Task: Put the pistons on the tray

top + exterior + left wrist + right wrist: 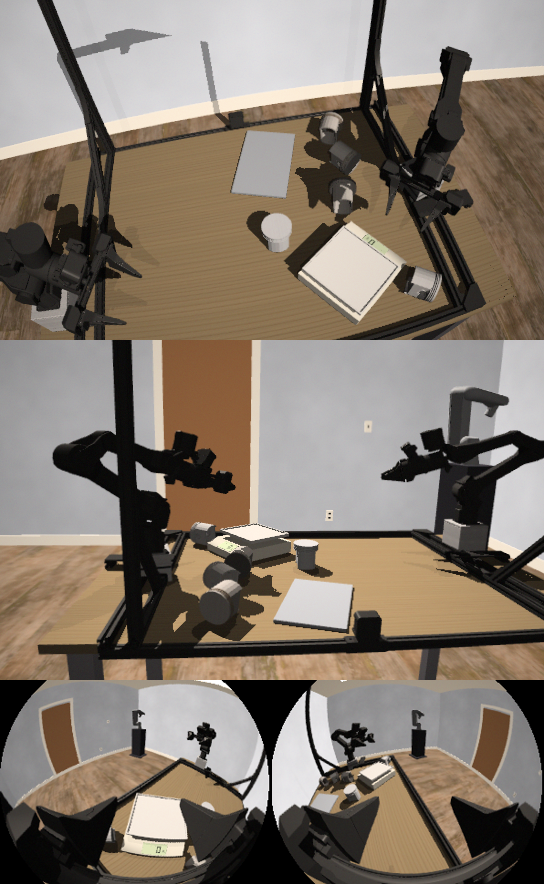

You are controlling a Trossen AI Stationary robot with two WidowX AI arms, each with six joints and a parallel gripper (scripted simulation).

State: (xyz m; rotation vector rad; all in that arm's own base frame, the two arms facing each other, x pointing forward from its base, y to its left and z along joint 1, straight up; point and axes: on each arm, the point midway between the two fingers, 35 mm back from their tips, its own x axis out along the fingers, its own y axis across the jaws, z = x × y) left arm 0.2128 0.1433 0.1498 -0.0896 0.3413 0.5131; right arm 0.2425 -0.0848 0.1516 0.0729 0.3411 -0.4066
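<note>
The flat steel tray (265,165) (317,605) (324,802) lies bare on the bench. One piston (276,230) (305,555) (351,793) stands upright, crown up, between tray and scale. Three pistons lie on their sides beside the tray: one (330,126) (218,605) by the back rail, a second (344,157) and a third (343,196) nearer the scale. Another piston (424,283) (202,533) lies at the scale's far side. My left gripper (406,222) (150,801) is open, empty, in the air above the scale side. My right gripper (133,300) (416,800) is open, empty, raised at the opposite end.
The white scale (350,270) (256,532) (157,818) (376,773) has nothing on its pan; its display reads 0. Black frame rails edge the bench, with posts rising from them. A small black block (236,119) (367,626) sits at the rail beside the tray.
</note>
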